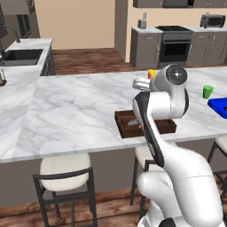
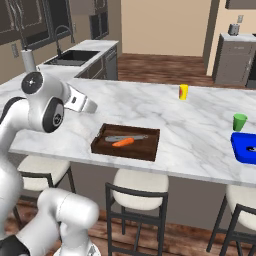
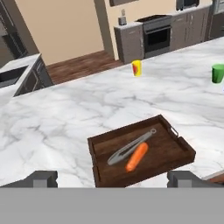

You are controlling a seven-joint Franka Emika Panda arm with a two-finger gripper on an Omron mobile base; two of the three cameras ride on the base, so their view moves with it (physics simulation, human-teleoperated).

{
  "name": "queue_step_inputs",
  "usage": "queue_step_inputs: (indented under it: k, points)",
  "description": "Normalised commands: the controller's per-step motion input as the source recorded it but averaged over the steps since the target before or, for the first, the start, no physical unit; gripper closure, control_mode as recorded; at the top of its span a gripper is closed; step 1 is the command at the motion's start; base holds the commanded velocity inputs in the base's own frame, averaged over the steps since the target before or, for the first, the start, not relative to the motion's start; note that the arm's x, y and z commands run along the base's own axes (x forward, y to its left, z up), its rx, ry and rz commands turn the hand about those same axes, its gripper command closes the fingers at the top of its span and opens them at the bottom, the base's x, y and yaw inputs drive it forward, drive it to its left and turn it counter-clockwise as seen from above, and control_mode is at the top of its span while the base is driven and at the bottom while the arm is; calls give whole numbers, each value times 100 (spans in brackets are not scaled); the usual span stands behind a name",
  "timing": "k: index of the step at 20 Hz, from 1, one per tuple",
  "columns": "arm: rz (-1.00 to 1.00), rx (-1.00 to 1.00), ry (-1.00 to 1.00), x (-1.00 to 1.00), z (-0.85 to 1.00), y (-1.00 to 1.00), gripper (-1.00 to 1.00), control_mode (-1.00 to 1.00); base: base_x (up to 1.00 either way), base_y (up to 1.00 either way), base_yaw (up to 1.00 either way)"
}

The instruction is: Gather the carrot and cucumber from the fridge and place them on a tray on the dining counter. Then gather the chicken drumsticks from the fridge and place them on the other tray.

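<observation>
An orange carrot [image 3: 137,156] lies in the dark wooden tray [image 3: 175,151] near the front edge of the marble dining counter [image 1: 80,111], beside grey metal tongs [image 3: 131,146]. The same carrot [image 2: 123,142] shows in the right base view, inside that tray [image 2: 102,145]. My gripper [image 3: 112,178] hovers open above the counter's near edge, just short of the tray, with nothing between its fingertips [image 3: 41,177]. A blue tray [image 2: 245,150] sits at the counter's right end. The cucumber, the chicken drumsticks and the fridge are out of view.
A yellow cup [image 3: 137,68] and a green cup [image 3: 217,73] stand farther back on the counter. Stools [image 2: 135,192] line the near side under the counter edge. A sink [image 1: 20,56] lies on the left counter, and a stove [image 1: 174,42] is at the back.
</observation>
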Motion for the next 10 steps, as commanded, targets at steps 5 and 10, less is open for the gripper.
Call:
queue_step_inputs:
  k: [5,10]
  points:
    - [3,2,-2,-86,-39,0,-100,-100,0,0,0]
    - [0,4,-1,-82,-26,-6,-100,-100,0,0,0]
